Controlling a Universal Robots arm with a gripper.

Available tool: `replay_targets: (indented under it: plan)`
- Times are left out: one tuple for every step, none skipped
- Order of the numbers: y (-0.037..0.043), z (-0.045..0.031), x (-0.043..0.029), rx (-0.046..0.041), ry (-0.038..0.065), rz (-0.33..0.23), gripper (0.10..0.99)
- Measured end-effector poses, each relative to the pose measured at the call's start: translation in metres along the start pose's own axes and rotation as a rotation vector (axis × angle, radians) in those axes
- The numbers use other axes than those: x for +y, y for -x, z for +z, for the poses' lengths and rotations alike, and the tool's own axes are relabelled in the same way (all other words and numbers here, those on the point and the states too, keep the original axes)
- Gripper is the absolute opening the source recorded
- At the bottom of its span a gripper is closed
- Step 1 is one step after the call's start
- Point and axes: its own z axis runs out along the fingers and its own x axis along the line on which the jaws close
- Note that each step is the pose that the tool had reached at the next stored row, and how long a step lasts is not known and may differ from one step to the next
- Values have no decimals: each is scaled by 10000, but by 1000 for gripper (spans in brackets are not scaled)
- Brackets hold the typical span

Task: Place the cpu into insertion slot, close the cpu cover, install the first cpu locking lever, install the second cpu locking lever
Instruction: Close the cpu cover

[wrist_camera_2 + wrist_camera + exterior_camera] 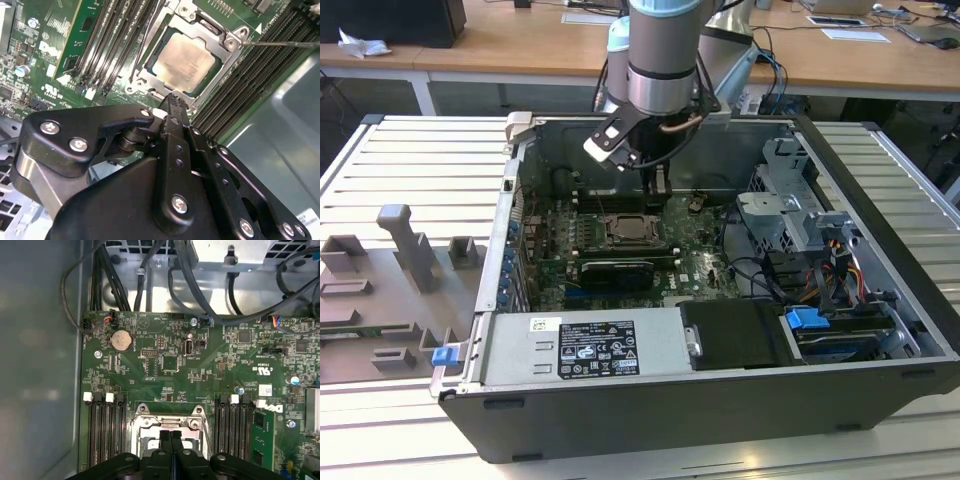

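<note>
**One closed gripper above a covered socket**

One arm reaches down into the open computer case (620, 425). The gripper (170, 439) has its two fingers pressed together, and I see nothing between them. In the first wrist view it hangs just over the near edge of the insertion slot (620, 240); I cannot tell whether it touches the metal there. The cpu (186, 56) lies flat inside the slot, with its pale metal top facing up. The cpu cover (207, 29) is down over it and frames the chip on all sides. A thin metal rod (280, 44) runs away from one corner of the cover; I cannot tell if it is latched. Long black memory slots (106, 435) stand on both sides of the socket, on the green board (165, 375).
</note>
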Motion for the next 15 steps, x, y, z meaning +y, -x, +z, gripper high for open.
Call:
replay_targets:
  plan:
    - [0,12,-5,1,-15,2,106]
    - [0,21,-12,1,-27,1,106]
    - [-1,34,-29,2,-43,-4,106]
    - [-1,41,-39,2,-53,-5,106]
    - [-1,48,-50,4,-68,-7,106]
    - [-1,50,-63,2,-75,-9,106]
    - [-2,51,-76,5,-74,-10,106]
    - [-2,52,-95,10,-74,-11,106]
    - [-3,52,-104,13,-74,-10,106]
    - [-3,52,-113,17,-73,-11,106]
    - [-3,53,-119,21,-72,-11,106]
    - [-3,54,-128,26,-72,-11,106]
    - [-3,56,-143,32,-73,-11,106]
    - [-4,57,-152,35,-73,-11,106]
    - [-4,58,-164,39,-72,-10,106]
